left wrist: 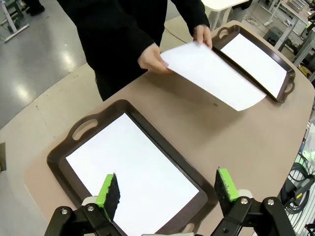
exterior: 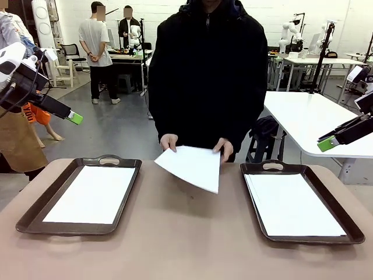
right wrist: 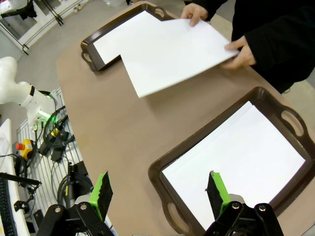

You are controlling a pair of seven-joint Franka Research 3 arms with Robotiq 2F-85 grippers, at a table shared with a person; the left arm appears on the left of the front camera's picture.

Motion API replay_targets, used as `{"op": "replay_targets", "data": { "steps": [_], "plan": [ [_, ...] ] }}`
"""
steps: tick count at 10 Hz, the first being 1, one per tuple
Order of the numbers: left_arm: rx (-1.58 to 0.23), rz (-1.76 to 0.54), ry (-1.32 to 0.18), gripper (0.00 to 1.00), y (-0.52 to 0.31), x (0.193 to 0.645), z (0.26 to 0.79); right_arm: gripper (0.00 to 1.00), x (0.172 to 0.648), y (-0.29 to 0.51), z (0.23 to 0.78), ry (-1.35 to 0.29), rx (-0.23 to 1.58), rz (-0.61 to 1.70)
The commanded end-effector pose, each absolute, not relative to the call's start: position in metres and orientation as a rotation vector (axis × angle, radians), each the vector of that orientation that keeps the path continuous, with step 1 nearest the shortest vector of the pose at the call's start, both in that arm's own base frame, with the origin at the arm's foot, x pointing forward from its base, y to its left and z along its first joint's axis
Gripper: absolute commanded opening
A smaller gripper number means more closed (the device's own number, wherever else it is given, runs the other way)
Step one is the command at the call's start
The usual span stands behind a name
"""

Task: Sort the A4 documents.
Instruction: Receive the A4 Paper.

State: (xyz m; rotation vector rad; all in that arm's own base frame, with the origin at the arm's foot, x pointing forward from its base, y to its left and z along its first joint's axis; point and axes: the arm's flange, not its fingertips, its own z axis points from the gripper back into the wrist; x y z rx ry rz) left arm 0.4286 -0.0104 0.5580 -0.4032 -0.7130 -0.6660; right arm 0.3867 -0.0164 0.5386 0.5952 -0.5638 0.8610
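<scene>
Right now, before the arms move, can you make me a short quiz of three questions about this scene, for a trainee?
1. True or false: the person holds the loose sheet with both hands.
2. Where is that sheet? A) inside the left tray B) over the table, between the two trays C) inside the right tray
3. Fill in: both the left end effector and the right end effector are ____, gripping nothing.

Key: 1 true; 2 B; 3 open.
</scene>
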Motion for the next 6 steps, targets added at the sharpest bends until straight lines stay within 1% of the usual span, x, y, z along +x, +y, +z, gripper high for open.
{"op": "replay_targets", "data": {
  "steps": [1,6],
  "plan": [
    [-0.409,-0.680,-0.718,1.00,-0.0096,0.4275,0.5581,1.00,0.3870,-0.0159,0.5373,-0.565,0.600,0.863],
    [-0.409,-0.680,-0.718,1.00,-0.0096,0.4275,0.5581,1.00,0.3870,-0.0159,0.5373,-0.565,0.600,0.863]
  ]
}}
